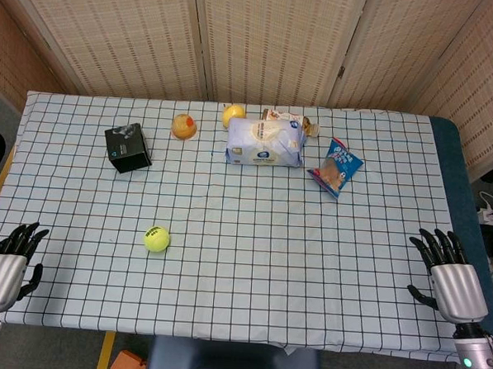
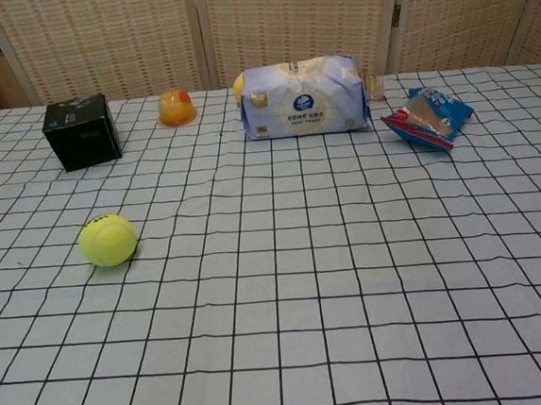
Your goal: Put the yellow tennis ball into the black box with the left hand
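The yellow tennis ball (image 1: 156,238) (image 2: 108,240) lies on the checked tablecloth, left of the middle and near the front. The black box (image 1: 128,148) (image 2: 81,132) stands farther back and slightly left of the ball. My left hand (image 1: 7,265) hovers at the front left corner of the table, open, fingers spread, well left of the ball and holding nothing. My right hand (image 1: 448,276) hovers at the front right edge, open and empty. Neither hand appears in the chest view.
Along the back stand an orange-yellow toy (image 1: 183,126), a yellow fruit (image 1: 233,115), a white and blue tissue pack (image 1: 265,142) and a blue snack bag (image 1: 337,167). The grid-patterned cloth (image 1: 259,259) covers most of the table.
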Tool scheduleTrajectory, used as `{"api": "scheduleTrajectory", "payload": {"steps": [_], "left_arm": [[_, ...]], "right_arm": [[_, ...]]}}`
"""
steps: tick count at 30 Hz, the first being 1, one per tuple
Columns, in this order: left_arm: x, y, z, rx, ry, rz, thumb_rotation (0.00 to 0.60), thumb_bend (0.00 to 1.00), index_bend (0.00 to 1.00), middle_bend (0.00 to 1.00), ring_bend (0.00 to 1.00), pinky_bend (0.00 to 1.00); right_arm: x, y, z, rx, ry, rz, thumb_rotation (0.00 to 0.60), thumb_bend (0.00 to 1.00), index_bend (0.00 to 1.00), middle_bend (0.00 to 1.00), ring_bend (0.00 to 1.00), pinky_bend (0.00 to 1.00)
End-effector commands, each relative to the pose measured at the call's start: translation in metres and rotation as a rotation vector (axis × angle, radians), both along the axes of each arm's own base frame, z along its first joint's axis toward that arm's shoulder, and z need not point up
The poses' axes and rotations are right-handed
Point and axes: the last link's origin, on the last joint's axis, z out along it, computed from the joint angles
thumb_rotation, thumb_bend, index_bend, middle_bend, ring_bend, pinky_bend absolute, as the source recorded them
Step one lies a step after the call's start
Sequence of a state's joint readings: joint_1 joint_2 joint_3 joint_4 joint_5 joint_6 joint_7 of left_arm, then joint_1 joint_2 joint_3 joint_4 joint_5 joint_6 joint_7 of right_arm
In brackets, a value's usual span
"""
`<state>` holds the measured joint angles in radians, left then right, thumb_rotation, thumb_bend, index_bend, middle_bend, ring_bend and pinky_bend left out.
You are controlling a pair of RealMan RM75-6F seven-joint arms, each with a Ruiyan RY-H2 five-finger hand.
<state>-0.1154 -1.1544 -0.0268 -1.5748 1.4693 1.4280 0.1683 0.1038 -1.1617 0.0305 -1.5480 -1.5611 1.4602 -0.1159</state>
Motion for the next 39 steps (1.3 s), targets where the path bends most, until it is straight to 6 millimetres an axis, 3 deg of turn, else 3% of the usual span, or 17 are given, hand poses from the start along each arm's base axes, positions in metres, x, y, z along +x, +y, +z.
{"api": "scheduleTrajectory", "payload": {"steps": [1, 15, 19, 22, 26, 31, 34, 39], "left_arm": [[0.000, 0.000, 0.000, 0.001, 0.002, -0.001, 0.600, 0.54, 0.15, 0.06, 0.04, 0.21], [0.005, -0.002, 0.000, -0.004, -0.006, -0.038, 0.600, 0.54, 0.15, 0.07, 0.04, 0.21], [0.012, -0.003, -0.001, 0.017, -0.022, -0.112, 0.600, 0.54, 0.20, 0.14, 0.16, 0.27], [0.017, -0.003, -0.004, 0.018, -0.033, -0.176, 0.600, 0.55, 0.26, 0.23, 0.27, 0.41], [0.024, -0.001, -0.012, -0.024, -0.028, -0.215, 0.600, 0.73, 0.35, 0.41, 0.44, 0.55], [0.039, 0.003, -0.023, -0.143, -0.059, -0.294, 0.600, 0.96, 0.46, 0.50, 0.54, 0.63], [0.040, 0.012, -0.041, -0.217, -0.077, -0.327, 0.600, 1.00, 0.53, 0.57, 0.59, 0.66], [0.035, 0.025, -0.071, -0.296, -0.062, -0.301, 0.600, 1.00, 0.55, 0.60, 0.62, 0.67]], "right_arm": [[0.000, 0.001, 0.000, 0.000, 0.003, 0.001, 0.600, 0.06, 0.18, 0.08, 0.02, 0.00], [-0.001, 0.000, -0.001, 0.006, 0.010, -0.006, 0.600, 0.06, 0.18, 0.08, 0.02, 0.00], [-0.001, 0.001, -0.004, 0.023, 0.009, -0.009, 0.600, 0.06, 0.18, 0.08, 0.02, 0.00], [-0.003, 0.002, -0.005, 0.033, 0.005, -0.016, 0.600, 0.06, 0.18, 0.08, 0.02, 0.00], [-0.003, -0.001, -0.003, 0.035, -0.011, -0.026, 0.600, 0.06, 0.18, 0.08, 0.02, 0.00], [-0.004, -0.001, -0.005, 0.043, -0.012, -0.026, 0.600, 0.06, 0.18, 0.08, 0.02, 0.00], [-0.003, -0.001, -0.004, 0.049, -0.028, -0.027, 0.600, 0.06, 0.18, 0.08, 0.02, 0.00], [-0.002, -0.002, -0.003, 0.048, -0.045, -0.022, 0.600, 0.06, 0.19, 0.08, 0.02, 0.00]]}}
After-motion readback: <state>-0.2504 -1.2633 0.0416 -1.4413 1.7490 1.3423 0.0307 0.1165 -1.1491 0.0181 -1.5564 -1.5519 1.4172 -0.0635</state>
